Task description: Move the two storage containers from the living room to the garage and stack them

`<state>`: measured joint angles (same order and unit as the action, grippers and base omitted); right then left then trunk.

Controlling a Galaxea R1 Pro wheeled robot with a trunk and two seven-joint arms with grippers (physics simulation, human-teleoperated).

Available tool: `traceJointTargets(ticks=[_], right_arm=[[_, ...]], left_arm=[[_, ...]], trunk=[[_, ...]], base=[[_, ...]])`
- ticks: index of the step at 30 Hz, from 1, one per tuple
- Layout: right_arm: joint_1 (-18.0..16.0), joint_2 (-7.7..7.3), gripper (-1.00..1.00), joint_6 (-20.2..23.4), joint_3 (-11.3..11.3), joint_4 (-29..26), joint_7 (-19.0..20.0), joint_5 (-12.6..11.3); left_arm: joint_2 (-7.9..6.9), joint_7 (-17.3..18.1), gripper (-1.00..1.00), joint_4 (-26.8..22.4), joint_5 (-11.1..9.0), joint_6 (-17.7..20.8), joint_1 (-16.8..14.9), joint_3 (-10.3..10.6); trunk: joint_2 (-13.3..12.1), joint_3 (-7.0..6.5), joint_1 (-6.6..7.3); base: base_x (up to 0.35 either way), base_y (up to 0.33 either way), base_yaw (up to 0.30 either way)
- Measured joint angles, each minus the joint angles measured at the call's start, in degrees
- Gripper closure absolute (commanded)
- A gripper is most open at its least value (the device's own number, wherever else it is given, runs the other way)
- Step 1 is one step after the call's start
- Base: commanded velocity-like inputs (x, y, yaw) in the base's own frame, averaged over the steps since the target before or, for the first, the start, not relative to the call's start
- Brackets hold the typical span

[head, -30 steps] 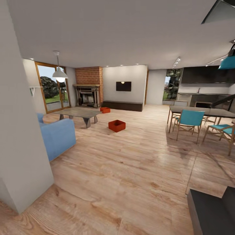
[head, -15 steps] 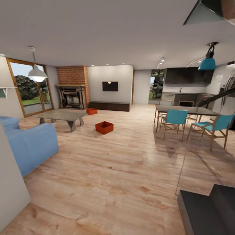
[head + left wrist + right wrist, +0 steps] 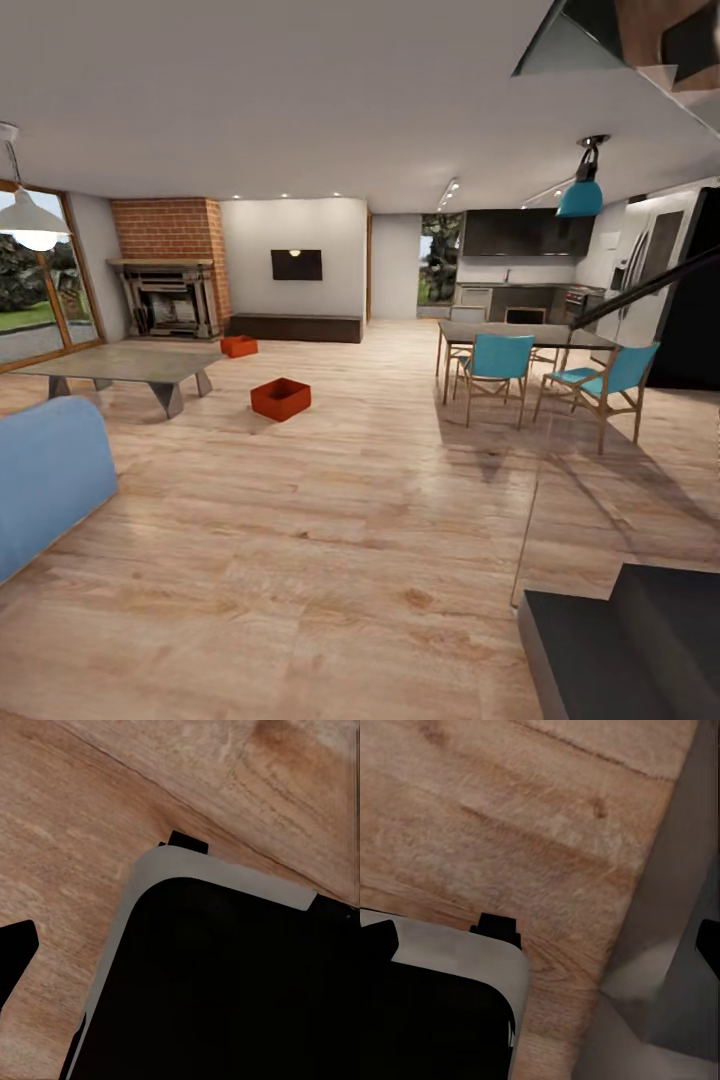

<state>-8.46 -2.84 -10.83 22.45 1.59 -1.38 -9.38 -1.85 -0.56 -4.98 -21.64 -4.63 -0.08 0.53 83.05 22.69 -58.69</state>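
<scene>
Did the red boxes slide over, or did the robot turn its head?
The camera moved: the whole room shifted left in the head view, and the near white wall left the picture. The nearer container and the farther container stayed on the wood floor by the coffee table. Nothing was grabbed.
</scene>
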Motion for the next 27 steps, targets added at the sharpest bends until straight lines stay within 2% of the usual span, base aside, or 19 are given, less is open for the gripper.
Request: traceJointTargets(ticks=[27], right_arm=[[0.0, 0.0, -1.0, 0.1, 0.2, 0.0, 0.0, 0.0]], left_arm=[[0.0, 0.0, -1.0, 0.0, 0.0, 0.0, 0.0, 0.0]], trunk=[[0.0, 0.0, 0.0]], base=[[0.326, 0.0, -0.003]])
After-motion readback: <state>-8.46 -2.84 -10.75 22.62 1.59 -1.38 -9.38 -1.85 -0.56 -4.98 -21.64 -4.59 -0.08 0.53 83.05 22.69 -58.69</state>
